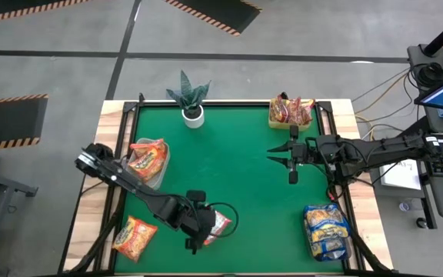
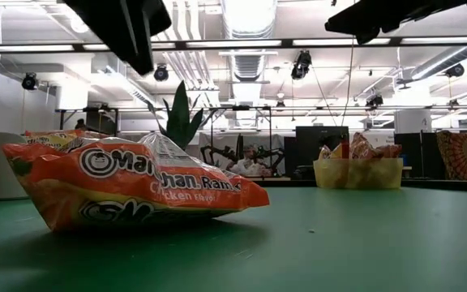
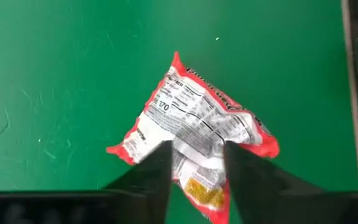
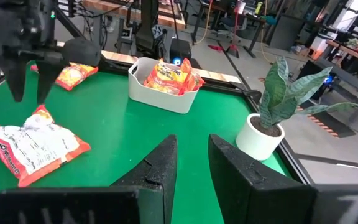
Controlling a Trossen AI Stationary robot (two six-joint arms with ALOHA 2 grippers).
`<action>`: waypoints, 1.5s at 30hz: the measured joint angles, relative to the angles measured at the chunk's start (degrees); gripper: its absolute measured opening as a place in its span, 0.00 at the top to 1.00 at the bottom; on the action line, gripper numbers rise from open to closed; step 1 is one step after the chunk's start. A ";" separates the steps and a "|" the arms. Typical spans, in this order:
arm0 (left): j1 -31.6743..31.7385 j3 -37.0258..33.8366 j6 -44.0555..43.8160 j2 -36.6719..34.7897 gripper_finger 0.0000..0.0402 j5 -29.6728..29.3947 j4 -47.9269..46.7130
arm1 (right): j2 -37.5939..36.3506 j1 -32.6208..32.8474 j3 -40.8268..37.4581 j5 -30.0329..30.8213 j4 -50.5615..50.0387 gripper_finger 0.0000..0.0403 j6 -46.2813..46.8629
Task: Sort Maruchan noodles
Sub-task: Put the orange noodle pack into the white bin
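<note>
A crumpled red-silver Maruchan packet (image 3: 197, 118) lies flat on the green mat near the table's near edge (image 1: 220, 223), nutrition panel facing up. The low view shows its orange printed side (image 2: 128, 186). My left gripper (image 3: 194, 152) is open and hangs just above it, pointing down, one finger on either side of its near end. The right wrist view shows those fingers (image 4: 28, 93) clear of the packet (image 4: 33, 146). My right gripper (image 1: 283, 163) is nearly closed and hovers over the mat's right half, touching nothing (image 4: 191, 146).
A white bin (image 1: 160, 146) at the left holds orange packets. A lime tray (image 1: 279, 121) at the far right holds red ones. Blue-yellow packets (image 1: 325, 231) sit near right, an orange packet (image 1: 134, 237) near left. A potted plant (image 1: 191, 100) stands at the far edge.
</note>
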 joint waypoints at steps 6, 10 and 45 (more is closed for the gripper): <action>-0.26 1.63 -0.97 5.19 0.32 -2.00 -0.27 | 0.04 0.00 -0.02 -0.10 -0.26 0.80 0.25; -0.26 2.65 -0.91 7.71 0.09 -2.95 -0.08 | 0.04 0.00 -0.02 -0.11 -0.30 0.80 0.36; -1.42 -7.48 8.45 8.15 0.13 -2.95 9.81 | 0.07 0.00 -0.52 0.07 -0.48 0.80 0.19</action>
